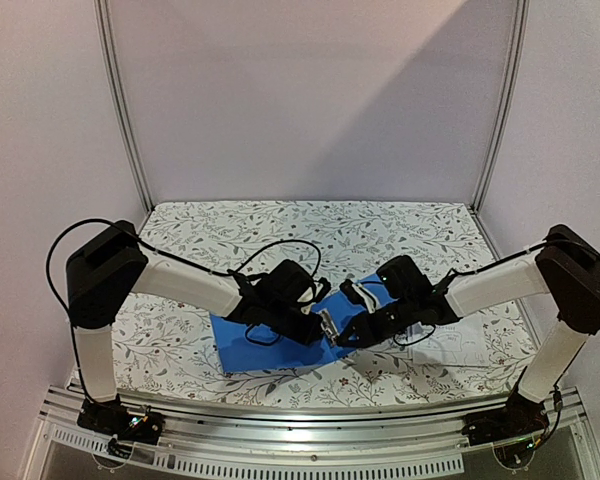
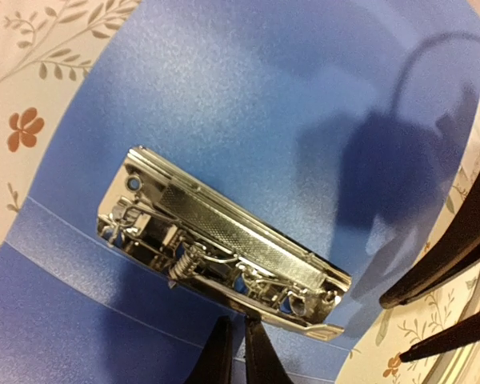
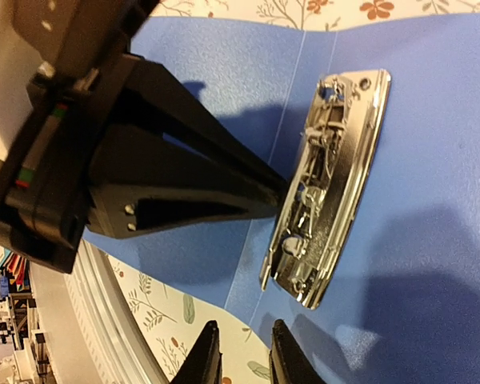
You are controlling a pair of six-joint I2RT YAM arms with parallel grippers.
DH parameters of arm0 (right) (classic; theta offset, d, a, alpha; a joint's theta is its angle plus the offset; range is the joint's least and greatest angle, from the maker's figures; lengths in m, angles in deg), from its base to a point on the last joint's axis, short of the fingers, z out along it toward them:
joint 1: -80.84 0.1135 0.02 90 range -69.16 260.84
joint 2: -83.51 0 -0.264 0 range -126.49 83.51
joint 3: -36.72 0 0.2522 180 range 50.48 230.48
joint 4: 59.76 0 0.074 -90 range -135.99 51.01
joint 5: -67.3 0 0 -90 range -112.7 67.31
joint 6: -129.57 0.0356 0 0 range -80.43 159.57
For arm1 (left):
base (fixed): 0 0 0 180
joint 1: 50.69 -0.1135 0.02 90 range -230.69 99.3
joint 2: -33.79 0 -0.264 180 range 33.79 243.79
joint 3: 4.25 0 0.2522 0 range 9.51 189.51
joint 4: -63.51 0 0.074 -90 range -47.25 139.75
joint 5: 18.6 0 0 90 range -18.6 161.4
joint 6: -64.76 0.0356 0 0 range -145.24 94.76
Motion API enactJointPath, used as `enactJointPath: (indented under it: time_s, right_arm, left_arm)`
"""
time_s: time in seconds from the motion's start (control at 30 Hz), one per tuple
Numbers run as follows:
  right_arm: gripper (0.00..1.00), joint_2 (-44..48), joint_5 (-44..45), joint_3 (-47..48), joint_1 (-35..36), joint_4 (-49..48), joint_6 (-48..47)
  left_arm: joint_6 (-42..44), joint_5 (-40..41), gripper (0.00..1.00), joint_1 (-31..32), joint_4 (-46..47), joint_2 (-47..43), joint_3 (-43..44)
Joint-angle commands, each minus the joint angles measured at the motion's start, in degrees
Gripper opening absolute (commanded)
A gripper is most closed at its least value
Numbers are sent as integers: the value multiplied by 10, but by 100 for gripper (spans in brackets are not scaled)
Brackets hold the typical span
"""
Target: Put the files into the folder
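The blue folder (image 1: 248, 348) lies open on the floral cloth, its metal clip (image 1: 327, 325) in the middle. In the left wrist view the clip (image 2: 224, 244) sits on the blue cover (image 2: 256, 88). My left gripper (image 2: 238, 340) is shut, with its tips against the clip's near edge. In the right wrist view the clip (image 3: 328, 192) stands just beyond my right gripper (image 3: 242, 352), which is slightly open and empty over the folder's edge (image 3: 432, 160). The white files (image 1: 475, 345) lie flat to the right of the folder, partly under my right arm.
The floral tablecloth (image 1: 310, 230) covers the table. White walls and metal posts (image 1: 120, 110) close in the back and sides. An aluminium rail (image 1: 310, 425) runs along the near edge. The two grippers are close together above the clip.
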State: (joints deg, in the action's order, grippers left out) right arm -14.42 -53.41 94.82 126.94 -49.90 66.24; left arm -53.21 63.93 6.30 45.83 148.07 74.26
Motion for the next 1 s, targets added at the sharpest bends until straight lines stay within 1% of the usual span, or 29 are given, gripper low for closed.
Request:
enactJointPath:
  time_s: [0.0, 0.13, 0.33, 0.77, 0.97]
  right_arm:
    - [20, -3, 1, 18, 2, -29, 2]
    - [19, -24, -6, 36, 2, -26, 3]
    - [18, -67, -3, 58, 2, 10, 0]
    - [10, -87, 11, 70, 1, 38, -5]
    - [7, -90, 35, 72, 2, 55, -1]
  left_arm:
    - [-7, -17, 8, 0, -72, 30, -28]
    - [-9, -18, 8, -1, -71, 33, -30]
    - [-10, -19, 8, -1, -72, 33, -31]
    - [-8, -20, 8, -8, -72, 31, -33]
    - [-7, -22, 8, -9, -71, 32, -38]
